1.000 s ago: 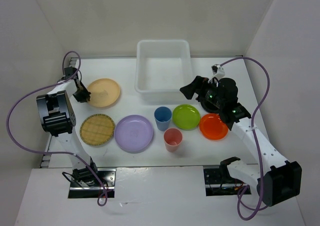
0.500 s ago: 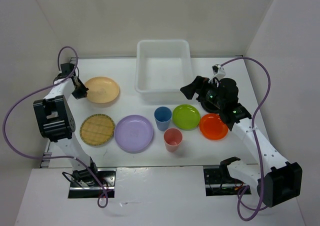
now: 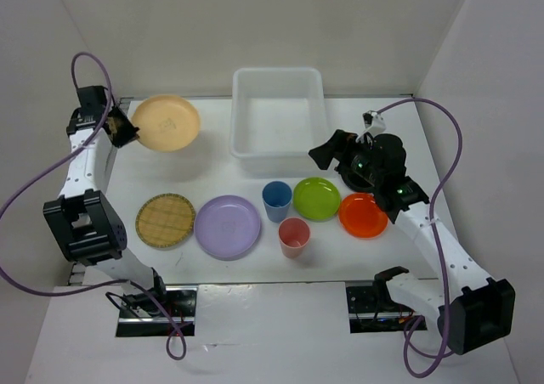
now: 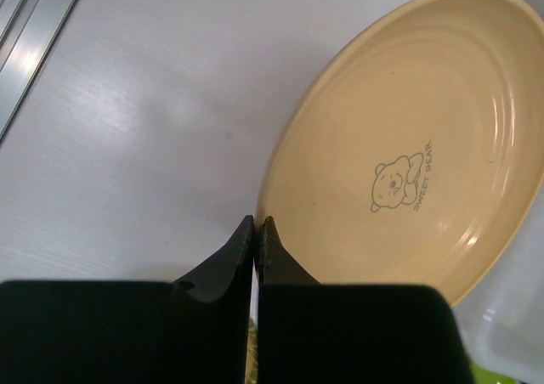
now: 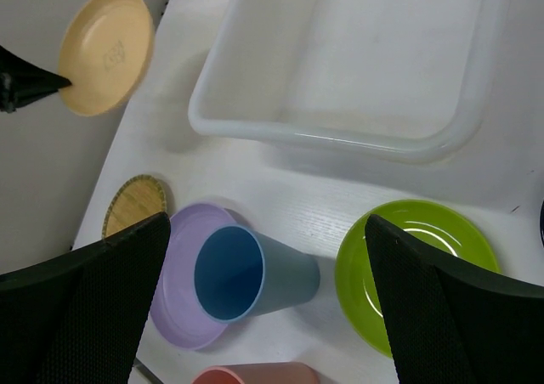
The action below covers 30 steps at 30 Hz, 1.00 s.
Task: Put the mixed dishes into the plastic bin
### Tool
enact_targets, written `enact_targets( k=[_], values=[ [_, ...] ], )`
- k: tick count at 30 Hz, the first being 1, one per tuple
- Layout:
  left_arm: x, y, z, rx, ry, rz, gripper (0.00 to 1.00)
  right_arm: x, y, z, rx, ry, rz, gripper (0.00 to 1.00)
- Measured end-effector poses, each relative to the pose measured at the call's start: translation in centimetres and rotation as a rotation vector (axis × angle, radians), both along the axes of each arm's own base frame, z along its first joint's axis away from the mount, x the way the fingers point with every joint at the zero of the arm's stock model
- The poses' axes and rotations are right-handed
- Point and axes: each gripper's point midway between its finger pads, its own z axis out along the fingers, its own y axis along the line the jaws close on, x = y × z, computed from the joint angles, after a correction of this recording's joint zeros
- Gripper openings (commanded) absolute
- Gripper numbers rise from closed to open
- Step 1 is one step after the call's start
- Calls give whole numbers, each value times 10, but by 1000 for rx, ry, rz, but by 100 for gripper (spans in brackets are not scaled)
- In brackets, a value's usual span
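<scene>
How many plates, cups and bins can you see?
Plates: 5 (peach plate, bamboo plate, lavender plate, green plate, orange plate)
Cups: 2 (blue cup, pink cup)
Bins: 1 (white bin)
Total: 8

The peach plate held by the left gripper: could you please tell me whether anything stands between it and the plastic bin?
Nothing visible does. The left gripper holds the peach plate by its rim, raised, left of the plastic bin; only bare table lies between them.
</scene>
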Motion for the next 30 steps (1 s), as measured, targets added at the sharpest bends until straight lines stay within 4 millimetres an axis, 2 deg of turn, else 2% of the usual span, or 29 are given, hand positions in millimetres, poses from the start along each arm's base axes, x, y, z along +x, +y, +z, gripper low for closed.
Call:
enact_targets(
  k=[2, 4, 6, 7, 9, 11, 13, 15, 16, 18, 19, 24, 28, 30],
  values=[
    [6, -7, 31, -16, -66, -31, 0, -1, -1, 0, -2, 2, -4, 100],
    [16, -17, 71, -27, -165, -63, 0, -1, -3, 0, -4, 4, -15, 100],
    [27, -36, 109, -30, -257, -113, 0, 0, -6, 2, -2, -2, -34, 100],
    [33, -50, 129, -34, -306, -145, 0, -1, -8, 5, 4, -8, -47, 100],
    [46, -94, 160, -45, -379, -242, 0, -4, -12, 16, 20, -35, -72, 100],
    [61, -142, 180, -67, -424, -342, 0, -9, -19, 32, 39, -80, -103, 100],
    [77, -187, 193, -86, -450, -426, 0, -16, -26, 48, 61, -124, -130, 100],
    [96, -229, 192, -99, -455, -495, 0, -23, -33, 64, 81, -171, -159, 100],
    [106, -245, 186, -105, -440, -515, 0, -26, -36, 71, 90, -191, -172, 100],
    [127, -267, 170, -103, -414, -536, 0, -31, -42, 80, 101, -220, -195, 100],
    [139, -276, 155, -100, -388, -538, 0, -33, -45, 83, 105, -231, -205, 100],
    [179, -288, 95, -89, -309, -506, 0, -37, -56, 85, 102, -235, -246, 100],
    [179, -291, 51, -93, -205, -486, 0, -37, -60, 80, 94, -218, -259, 100],
    [179, -294, 42, -90, -183, -473, 0, -36, -62, 79, 91, -213, -265, 100]
  ],
)
